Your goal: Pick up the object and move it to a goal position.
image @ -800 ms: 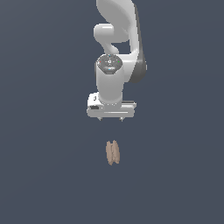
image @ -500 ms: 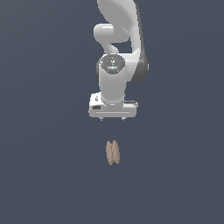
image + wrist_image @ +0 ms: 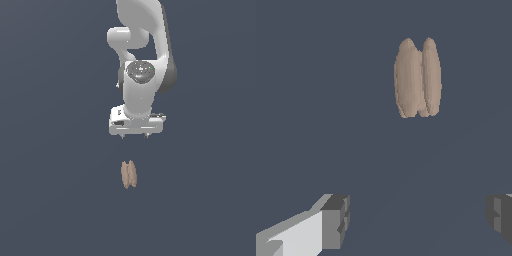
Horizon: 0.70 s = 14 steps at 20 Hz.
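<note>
A flat, matte slate-blue ground [image 3: 55, 200] fills both views edge to edge, plain and unmarked, with no wall, horizon or furniture showing in either picture. No container of any kind shows on it.

The one loose thing on that ground is the small tan-brown lumpy object [image 3: 129, 174], made of two elongated lobes pressed side by side, matte, lying flat with a seam running along its length. In the wrist view the same object [image 3: 417, 77] shows its two rounded lobes clearly, the pair touching along the seam and tapering at both ends.

Taking the object as the landmark: the glossy white jointed robot arm [image 3: 142, 55] rises beyond it in the exterior view, and the arm's white gripper [image 3: 135, 135] hangs above the object, well apart from it, with bare ground between the two. The gripper's body is wider than the object. The gripper sits slightly toward the exterior view's right of the object's midline.

The wrist view shows the dark grey pads [image 3: 336, 220] of the fingers spread wide, far wider than the object, with nothing between them; the gripper holds nothing. Nothing lies between the fingers and the object.
</note>
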Each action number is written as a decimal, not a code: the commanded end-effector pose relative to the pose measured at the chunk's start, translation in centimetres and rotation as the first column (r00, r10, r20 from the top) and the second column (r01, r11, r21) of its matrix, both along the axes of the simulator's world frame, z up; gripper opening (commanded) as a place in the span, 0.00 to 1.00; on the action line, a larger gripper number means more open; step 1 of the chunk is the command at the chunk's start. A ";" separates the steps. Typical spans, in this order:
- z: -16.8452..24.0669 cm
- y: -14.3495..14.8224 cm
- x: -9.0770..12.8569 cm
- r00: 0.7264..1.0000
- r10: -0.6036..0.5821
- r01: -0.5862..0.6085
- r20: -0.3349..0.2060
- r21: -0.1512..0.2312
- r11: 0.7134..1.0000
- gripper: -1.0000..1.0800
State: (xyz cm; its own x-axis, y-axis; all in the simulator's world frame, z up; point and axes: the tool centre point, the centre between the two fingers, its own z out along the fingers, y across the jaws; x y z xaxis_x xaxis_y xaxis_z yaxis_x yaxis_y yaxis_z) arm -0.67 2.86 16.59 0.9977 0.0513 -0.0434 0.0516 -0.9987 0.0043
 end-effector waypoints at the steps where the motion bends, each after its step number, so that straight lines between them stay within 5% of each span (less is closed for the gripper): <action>1: 0.0 -0.1 0.1 1.000 0.000 0.000 0.000 0.000 1.000 0.96; 14: -1.8 -0.6 3.8 1.000 0.021 -0.021 0.012 0.003 1.000 0.96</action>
